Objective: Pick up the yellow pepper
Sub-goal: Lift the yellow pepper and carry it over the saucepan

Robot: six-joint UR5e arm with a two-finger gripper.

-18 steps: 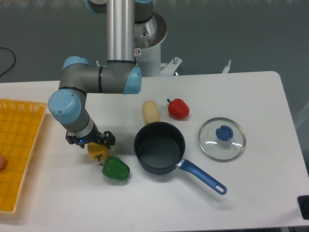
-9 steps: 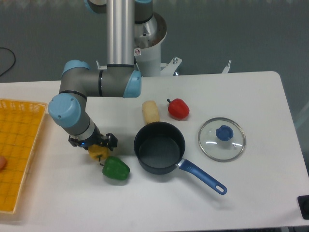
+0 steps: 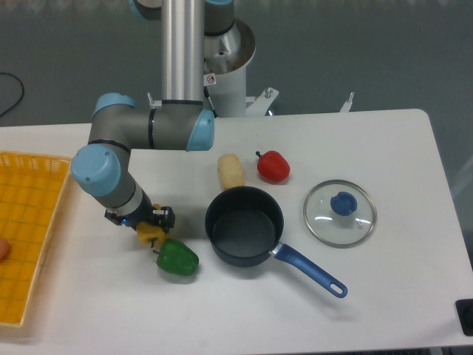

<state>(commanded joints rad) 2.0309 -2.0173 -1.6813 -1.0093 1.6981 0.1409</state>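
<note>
Left of the dark pot (image 3: 244, 225), the yellow pepper (image 3: 151, 234) is found on the white table (image 3: 399, 148), touching the green pepper (image 3: 177, 257). It is covered from above by the gripper (image 3: 142, 220); whether the claw is clenched cannot be told.

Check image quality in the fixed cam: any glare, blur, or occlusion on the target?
Fixed camera: sharp, evenly lit, soft shadows. Glare only on the glass lid and faintly on the green pepper. The pincer and wrist cover most of the yellow pepper; jaw state unreadable.
</note>
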